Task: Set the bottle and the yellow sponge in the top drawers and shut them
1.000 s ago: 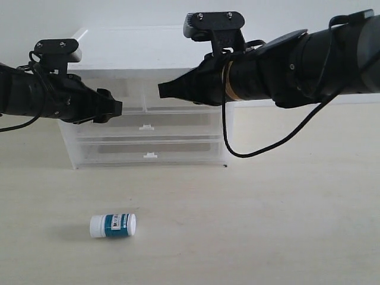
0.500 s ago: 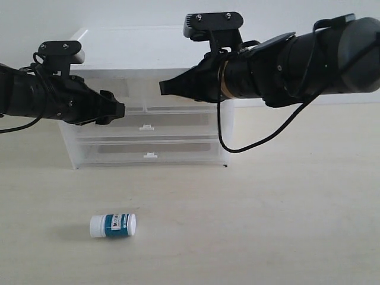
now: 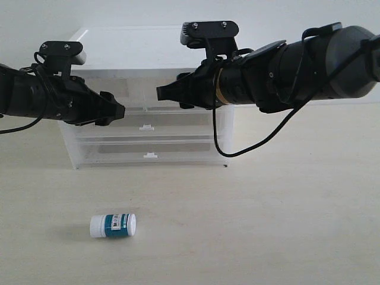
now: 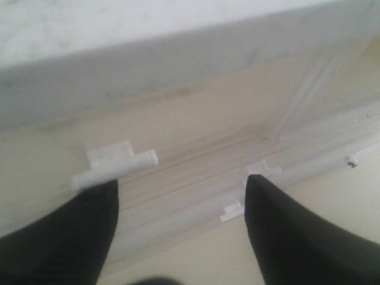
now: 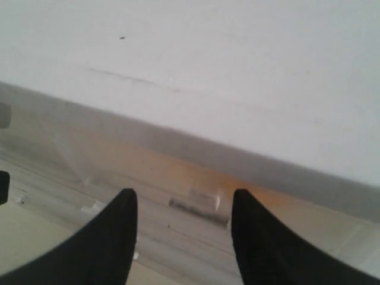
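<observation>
One bottle (image 3: 113, 225), one drawer chest (image 3: 148, 41) and two black arms (image 3: 35, 98) (image 3: 297, 65) share a single desk (image 3: 267, 225).
The chest counts four drawers: two half-width top drawers (image 3: 127, 89) above two full-width drawers (image 3: 178, 124); each arm carries one pincer, left pincer (image 3: 119, 111) and right pincer (image 3: 159, 93).

No text, brand or number could be read anywhere. The only print in sight was on the bottle (image 3: 113, 225), lying on its side on the table at about 7 o'clock in the exterior view. Its teal-blue label (image 3: 117, 224) carried a small white patch with dark marks, too small and blurred for me to make out a single letter or digit.
</observation>
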Robot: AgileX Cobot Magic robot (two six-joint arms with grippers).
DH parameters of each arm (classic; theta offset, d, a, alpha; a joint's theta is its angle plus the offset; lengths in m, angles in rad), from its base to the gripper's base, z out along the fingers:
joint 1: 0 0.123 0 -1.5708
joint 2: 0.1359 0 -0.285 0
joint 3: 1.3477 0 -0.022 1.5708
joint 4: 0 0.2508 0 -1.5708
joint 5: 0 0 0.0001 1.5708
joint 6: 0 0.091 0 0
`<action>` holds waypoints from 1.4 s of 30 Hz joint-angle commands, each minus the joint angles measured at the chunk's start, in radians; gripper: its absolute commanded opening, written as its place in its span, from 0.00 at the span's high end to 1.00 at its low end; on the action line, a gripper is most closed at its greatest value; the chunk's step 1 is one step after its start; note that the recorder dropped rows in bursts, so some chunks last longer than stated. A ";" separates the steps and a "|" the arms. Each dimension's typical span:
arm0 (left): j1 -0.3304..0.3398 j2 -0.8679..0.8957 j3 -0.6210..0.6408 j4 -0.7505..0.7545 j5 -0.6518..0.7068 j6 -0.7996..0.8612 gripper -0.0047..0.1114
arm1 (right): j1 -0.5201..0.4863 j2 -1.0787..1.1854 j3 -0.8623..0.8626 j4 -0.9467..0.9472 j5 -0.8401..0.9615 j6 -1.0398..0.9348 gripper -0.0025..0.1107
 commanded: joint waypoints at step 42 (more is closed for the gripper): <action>0.167 -0.311 0.288 -0.285 0.377 0.008 0.60 | -0.011 0.000 -0.039 -0.003 0.052 -0.002 0.57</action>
